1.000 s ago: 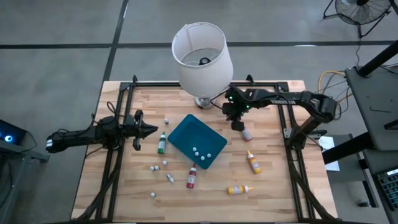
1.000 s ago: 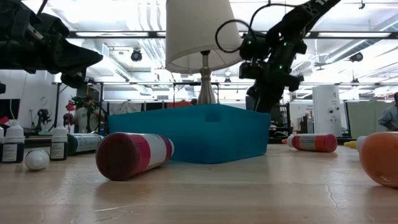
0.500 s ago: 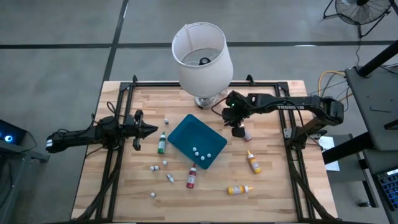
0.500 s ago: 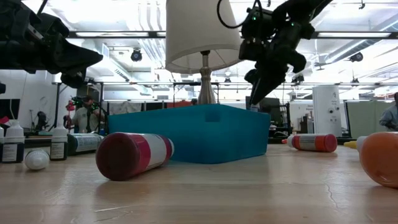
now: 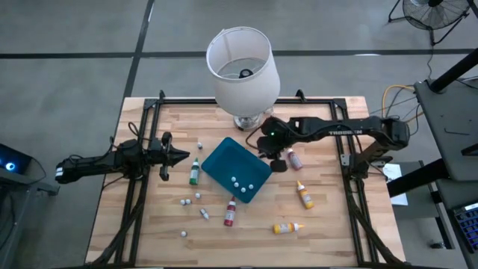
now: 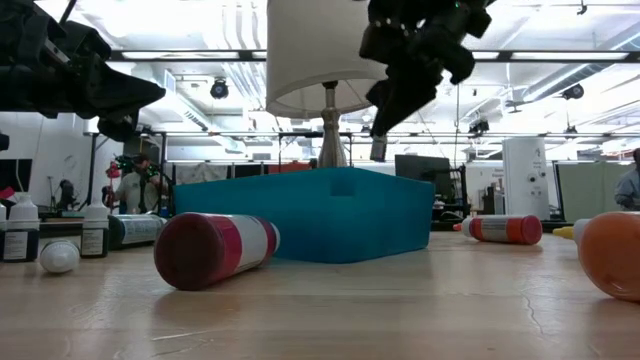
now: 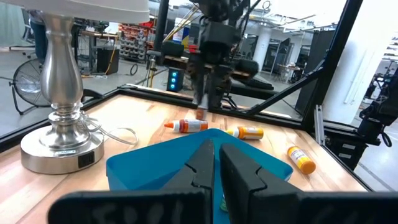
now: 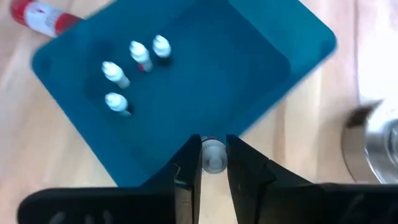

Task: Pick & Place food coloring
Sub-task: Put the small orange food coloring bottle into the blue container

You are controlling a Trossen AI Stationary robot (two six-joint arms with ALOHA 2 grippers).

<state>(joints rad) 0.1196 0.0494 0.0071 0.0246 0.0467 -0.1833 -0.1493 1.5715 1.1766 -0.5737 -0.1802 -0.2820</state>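
Note:
My right gripper (image 8: 214, 163) hangs over the right edge of the teal tray (image 5: 224, 161), shut on a small white-capped bottle (image 8: 213, 154). Several such small bottles (image 8: 134, 59) stand in the tray. Larger food coloring bottles lie on their sides on the table: green (image 5: 194, 172), red (image 5: 230, 214), red (image 5: 296, 159), orange (image 5: 305, 195) and orange (image 5: 287, 227). My left gripper (image 5: 184, 156) waits shut and level at the table's left, pointing toward the tray. My right gripper pinches the small bottle at its white cap end (image 8: 213, 149) between its two fingertips (image 8: 194, 163). The fingers slant down from the table's right side. The bottle is lifted clear and hangs below the fingers (image 6: 378, 150), above the tray's rim.
A lamp with a white shade (image 5: 243, 63) stands at the far middle, close behind the tray and my right arm. Small white-capped bottles (image 5: 185, 202) dot the table left of and in front of the tray. A black frame (image 5: 142, 149) borders the tabletop.
My right gripper has risen and swung toward the table's left, from beside the red bottle near the lamp to over the tray's right edge. That red bottle stays lying on the table.

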